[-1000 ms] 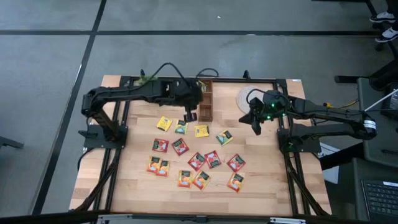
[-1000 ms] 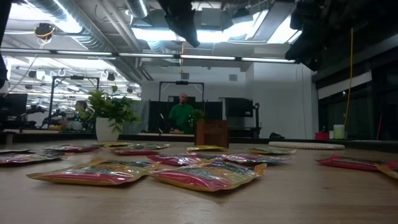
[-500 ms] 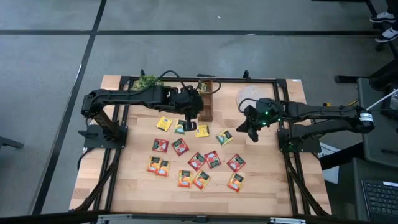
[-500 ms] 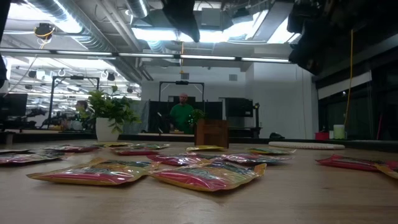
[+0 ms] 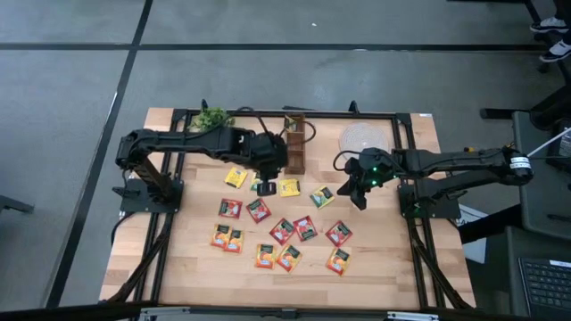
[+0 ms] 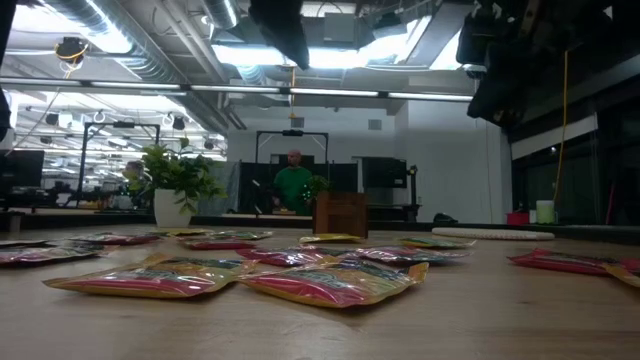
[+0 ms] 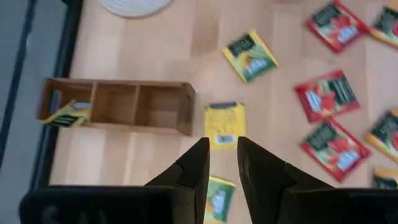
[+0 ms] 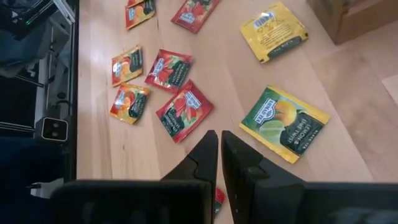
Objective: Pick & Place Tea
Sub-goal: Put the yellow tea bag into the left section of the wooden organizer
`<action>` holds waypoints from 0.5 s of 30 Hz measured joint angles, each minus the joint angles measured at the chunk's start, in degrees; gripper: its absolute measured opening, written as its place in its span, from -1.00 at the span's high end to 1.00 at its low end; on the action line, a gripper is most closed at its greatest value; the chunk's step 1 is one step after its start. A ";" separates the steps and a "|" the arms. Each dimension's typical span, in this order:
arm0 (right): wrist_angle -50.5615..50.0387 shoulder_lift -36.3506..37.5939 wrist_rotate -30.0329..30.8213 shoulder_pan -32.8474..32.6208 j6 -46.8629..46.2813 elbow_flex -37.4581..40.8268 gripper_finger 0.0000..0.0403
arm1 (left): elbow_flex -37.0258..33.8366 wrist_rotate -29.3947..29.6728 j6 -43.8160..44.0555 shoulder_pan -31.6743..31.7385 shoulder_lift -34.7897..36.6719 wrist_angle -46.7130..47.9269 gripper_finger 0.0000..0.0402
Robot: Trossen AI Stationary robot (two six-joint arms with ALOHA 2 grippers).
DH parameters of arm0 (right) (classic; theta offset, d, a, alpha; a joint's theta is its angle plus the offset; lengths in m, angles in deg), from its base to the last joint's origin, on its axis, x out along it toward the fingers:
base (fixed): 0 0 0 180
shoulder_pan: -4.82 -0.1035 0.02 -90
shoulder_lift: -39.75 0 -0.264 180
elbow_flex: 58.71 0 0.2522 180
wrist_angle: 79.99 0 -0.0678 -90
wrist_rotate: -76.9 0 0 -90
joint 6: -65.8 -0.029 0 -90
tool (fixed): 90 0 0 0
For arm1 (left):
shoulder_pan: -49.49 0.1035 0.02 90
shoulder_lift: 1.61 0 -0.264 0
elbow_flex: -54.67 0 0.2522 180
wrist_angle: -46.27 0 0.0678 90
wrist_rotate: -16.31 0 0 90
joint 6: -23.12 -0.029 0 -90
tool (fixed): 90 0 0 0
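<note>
Sachets of tea [image 5: 282, 230] lie scattered flat across the near and middle part of the wooden worktop [image 5: 187, 267], red and orange ones nearest, green and yellow ones farther back. None is lifted.

Toward the middle, the left tool [image 5: 265, 185] hangs high over a green-and-yellow sachet [image 5: 260, 185], with a yellow sachet [image 7: 224, 124] just beyond it. Its fingers stand a narrow gap apart with nothing between them. The right tool [image 5: 359, 198] hovers over bare wood, just beside a green sachet [image 5: 322, 196]; its fingers are almost together and hold nothing.

Behind these stands a small wooden box [image 7: 117, 107] with three compartments in view. One end compartment already holds a yellow sachet [image 7: 67, 114]; the other two look bare.

Farthest back sit a round woven mat [image 5: 363, 139] and a potted plant [image 5: 211, 119]. Beyond the worktop a person in a green top [image 6: 292, 184] stands in the room.

The risk I see: the sachets are thin and lie flat, so a narrow pinch could slide off or only push one along. The left tool's sachet has the yellow one close by, so it may nudge it.
</note>
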 joint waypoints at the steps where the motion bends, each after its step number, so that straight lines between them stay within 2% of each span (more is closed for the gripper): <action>1: 0.00 0.02 0.40 0.01 0.02 0.00 0.87 | 0.00 -0.02 0.15 -0.34 0.00 0.86 0.61; 8: 0.04 0.02 1.29 0.02 0.00 0.00 0.87 | 0.00 -1.18 3.01 -3.74 3.47 5.98 0.62; 15: 1.21 0.04 2.96 0.05 -0.13 0.00 0.87 | 0.02 5.56 3.79 -6.33 11.23 3.43 0.62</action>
